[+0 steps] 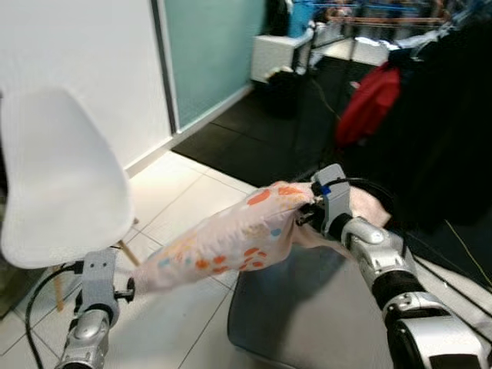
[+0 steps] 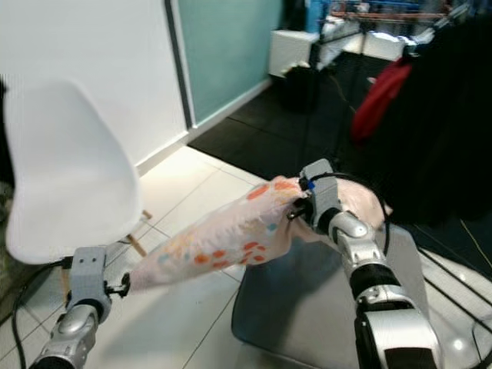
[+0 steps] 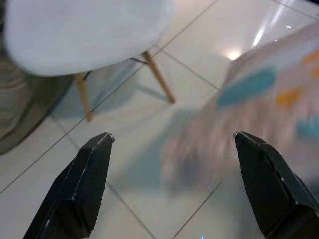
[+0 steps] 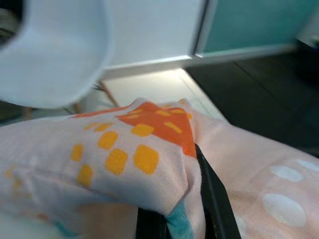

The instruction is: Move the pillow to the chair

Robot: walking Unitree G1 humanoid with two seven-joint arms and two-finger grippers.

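At the far left stands the white shell chair (image 1: 58, 181) on its wooden legs, its seat bare and turned toward us, which is why we carry our load this way. Below its front edge our left gripper (image 1: 127, 290) hangs low over the tiled floor (image 1: 184, 204) with its fingers (image 3: 82, 184) spread wide. The lower corner of the pillow (image 1: 223, 246) sits just beside them, but we cannot tell whether it touches. The pillow itself (pale pink, printed with orange and blue patches) hangs in the air between our two arms, sloping from high on the right down to the left, well clear of the floor and not yet on the seat. We judge the tilt comes from holding it by one end only. At that raised end our right gripper (image 2: 301, 209) has its fingers pinching a fold of the cover. A grey cushioned seat stands beneath that arm.
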